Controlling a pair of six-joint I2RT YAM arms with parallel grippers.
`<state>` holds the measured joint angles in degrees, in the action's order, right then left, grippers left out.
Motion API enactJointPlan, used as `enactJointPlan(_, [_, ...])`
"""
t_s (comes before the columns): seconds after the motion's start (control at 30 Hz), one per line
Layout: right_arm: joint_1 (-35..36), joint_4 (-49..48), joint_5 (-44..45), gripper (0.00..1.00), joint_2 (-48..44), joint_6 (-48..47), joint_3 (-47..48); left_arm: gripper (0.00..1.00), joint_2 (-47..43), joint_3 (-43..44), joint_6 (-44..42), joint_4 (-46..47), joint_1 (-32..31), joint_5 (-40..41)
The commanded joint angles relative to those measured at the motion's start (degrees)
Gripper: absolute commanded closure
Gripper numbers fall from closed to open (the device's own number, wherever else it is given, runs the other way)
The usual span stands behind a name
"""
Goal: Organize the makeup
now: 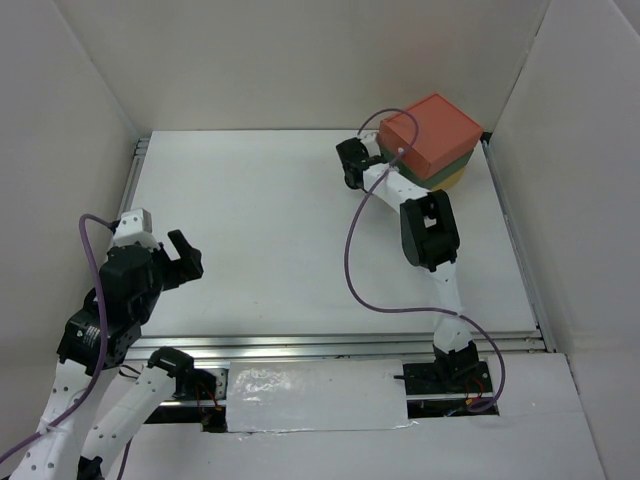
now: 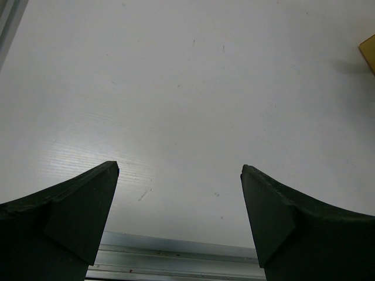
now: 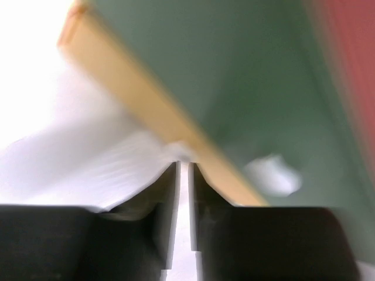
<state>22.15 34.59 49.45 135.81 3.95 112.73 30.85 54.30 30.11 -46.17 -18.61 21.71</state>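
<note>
- Hovering over white table (image 1: 260,220), L side: left gripper (image 1: 188,258), fingers spread wide, released.
- Mid: makeup out of sight, can't tell where.
- R rear: right gripper (image 1: 352,165) clenched to a slit, tips at drawer box (image 1: 432,135) yellow bottom layer; grasp unclear.

Near-closed jaws at drawer box (image 3: 234,88)

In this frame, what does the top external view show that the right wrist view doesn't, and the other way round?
Only top external: the left pincer, open over the left of the table, and the drawer box standing at the far right corner. Only right wrist: the right pincer nearly shut, its tips right at the box's yellow bottom layer, all blurred. Both: the box and the white table.
</note>
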Motion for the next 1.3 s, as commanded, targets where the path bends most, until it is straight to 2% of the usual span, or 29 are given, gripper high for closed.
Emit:
enactJointPlan(0.0, [5.6,-2.3,-5.5,0.70,-7.3,1.7,-5.6,0.01,-0.7,0.0,-0.9,2.5,0.2,0.0])
enactJointPlan(0.03, [6.8,-4.9,-7.0,0.64,-11.7,1.9,-7.8,0.01,-0.5,0.1,-0.8,2.5,0.2,0.1])
enactJointPlan(0.07, [8.1,-5.8,-8.1,0.46,-14.1,2.1,-11.7,0.01,-0.4,0.1,-0.7,2.4,0.2,0.3])
enactJointPlan(0.13, [11.5,-7.4,-10.3,0.23,-21.7,4.5,-15.0,0.01,0.4,0.4,-0.2,2.0,0.2,1.5])
enactJointPlan(0.17, [12.6,-7.8,-11.3,0.00,-24.3,5.4,-18.3,0.01,1.6,0.9,0.1,1.8,0.2,2.1])
enactJointPlan(0.23, [14.9,-7.9,-16.4,0.00,-33.2,9.8,-21.7,0.01,2.9,1.4,1.4,1.3,0.4,4.4])
enactJointPlan(0.33, [17.5,-10.5,-23.2,0.00,-46.3,16.6,-31.2,0.01,5.7,1.6,2.1,3.0,2.1,6.1])
enactJointPlan(0.37, [17.9,-11.1,-24.3,0.00,-52.9,17.5,-37.2,0.01,7.3,1.9,2.0,2.8,3.5,6.1])
enactJointPlan(0.43, [19.2,-11.7,-22.7,0.00,-59.0,20.7,-42.0,0.00,8.3,2.8,3.2,1.4,5.2,10.4])
enactJointPlan(0.57, [19.4,-6.1,-17.2,0.00,-74.6,24.2,-49.3,0.01,8.4,4.1,6.6,-2.9,5.4,18.2])
enactJointPlan(0.67, [19.5,-3.3,-17.0,0.00,-85.0,24.7,-53.9,0.01,7.7,3.9,7.3,-2.9,6.0,18.3])
enactJointPlan(0.87, [19.4,-2.2,-22.2,0.00,-106.1,25.3,-62.1,0.01,6.9,2.8,5.3,-0.5,6.9,16.1])
enactJointPlan(0.93, [19.5,-0.1,-22.5,0.00,-111.2,24.5,-62.8,0.01,6.3,2.4,4.6,0.4,7.0,14.8])
enactJointPlan(1.07, [19.5,3.3,-20.3,0.00,-115.0,25.8,-61.6,0.01,6.0,1.9,3.8,1.3,7.1,13.1])
enactJointPlan(1.27, [19.5,1.8,-20.6,0.00,-114.2,25.1,-61.5,0.01,3.9,1.2,3.5,2.2,7.4,12.0])
